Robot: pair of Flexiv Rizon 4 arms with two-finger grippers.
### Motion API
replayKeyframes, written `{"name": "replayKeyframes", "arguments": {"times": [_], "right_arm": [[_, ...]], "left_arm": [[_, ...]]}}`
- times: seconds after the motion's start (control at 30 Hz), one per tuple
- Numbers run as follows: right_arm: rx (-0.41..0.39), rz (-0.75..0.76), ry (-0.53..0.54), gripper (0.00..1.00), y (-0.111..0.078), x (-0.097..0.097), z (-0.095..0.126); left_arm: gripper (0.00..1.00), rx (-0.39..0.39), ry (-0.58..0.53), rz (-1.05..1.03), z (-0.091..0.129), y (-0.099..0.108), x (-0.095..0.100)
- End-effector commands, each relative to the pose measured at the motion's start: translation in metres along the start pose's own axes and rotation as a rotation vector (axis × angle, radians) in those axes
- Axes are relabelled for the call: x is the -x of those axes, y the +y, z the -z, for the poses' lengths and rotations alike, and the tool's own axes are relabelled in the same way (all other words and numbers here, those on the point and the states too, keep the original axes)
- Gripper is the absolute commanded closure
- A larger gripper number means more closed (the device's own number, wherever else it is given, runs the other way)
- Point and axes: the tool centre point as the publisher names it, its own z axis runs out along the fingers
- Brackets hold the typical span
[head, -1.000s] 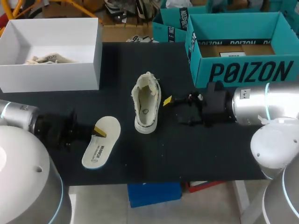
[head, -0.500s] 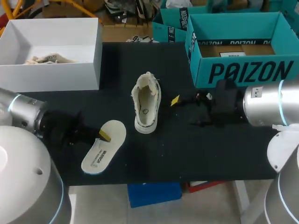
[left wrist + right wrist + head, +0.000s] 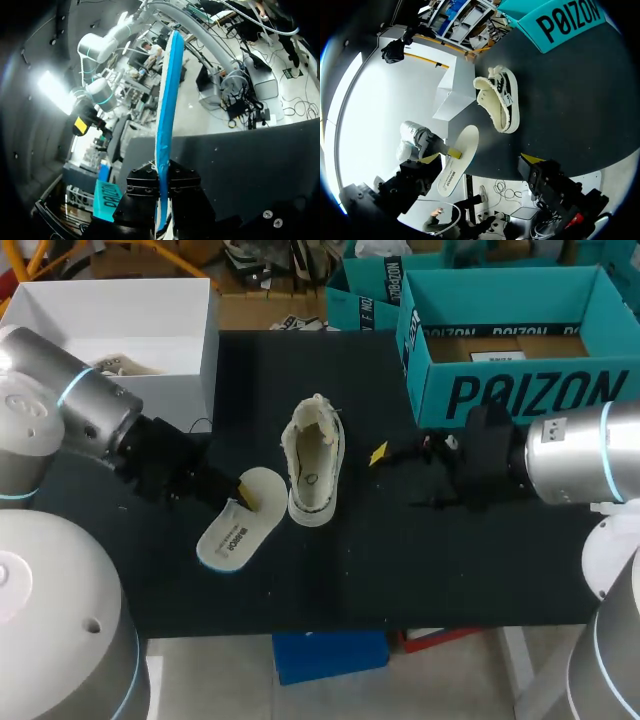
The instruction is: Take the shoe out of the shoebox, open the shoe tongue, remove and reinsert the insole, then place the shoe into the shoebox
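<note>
- Insole (image 3: 228, 535), clamped by the left end effector (image 3: 243, 493), slants toward the shoe (image 3: 314, 462), whose length runs near-to-far.
- Right end effector (image 3: 378, 453): open.

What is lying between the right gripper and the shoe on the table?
Nothing but bare black table between the right gripper and the shoe, clearest in the head view. The insole is on the shoe's other side, in the left gripper.
</note>
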Motion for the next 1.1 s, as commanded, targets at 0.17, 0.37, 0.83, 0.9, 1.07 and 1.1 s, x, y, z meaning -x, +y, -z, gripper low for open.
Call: {"name": "replayKeyframes", "arguments": {"times": [0.17, 0.37, 0.83, 0.9, 1.07, 1.1], "right_arm": [[0.000, 0.000, -0.003, 0.00, 0.000, -0.001, 0.000], [0.000, 0.000, -0.003, 0.00, 0.000, -0.001, 0.000], [0.000, 0.000, -0.003, 0.00, 0.000, -0.001, 0.000], [0.000, 0.000, -0.003, 0.00, 0.000, -0.001, 0.000], [0.000, 0.000, -0.003, 0.00, 0.000, -0.001, 0.000], [0.000, 0.000, -0.003, 0.00, 0.000, -0.001, 0.000]], "left_arm": [[1.00, -0.025, 0.146, 0.006, -0.022, 0.034, 0.003], [1.00, -0.047, 0.169, -0.002, -0.036, 0.052, 0.004], [1.00, -0.058, 0.181, -0.009, -0.054, 0.089, 0.011], [1.00, -0.046, 0.183, -0.016, -0.056, 0.096, 0.012], [1.00, -0.028, 0.182, -0.020, -0.058, 0.109, 0.014], [1.00, -0.024, 0.177, -0.020, -0.059, 0.112, 0.015]]}}
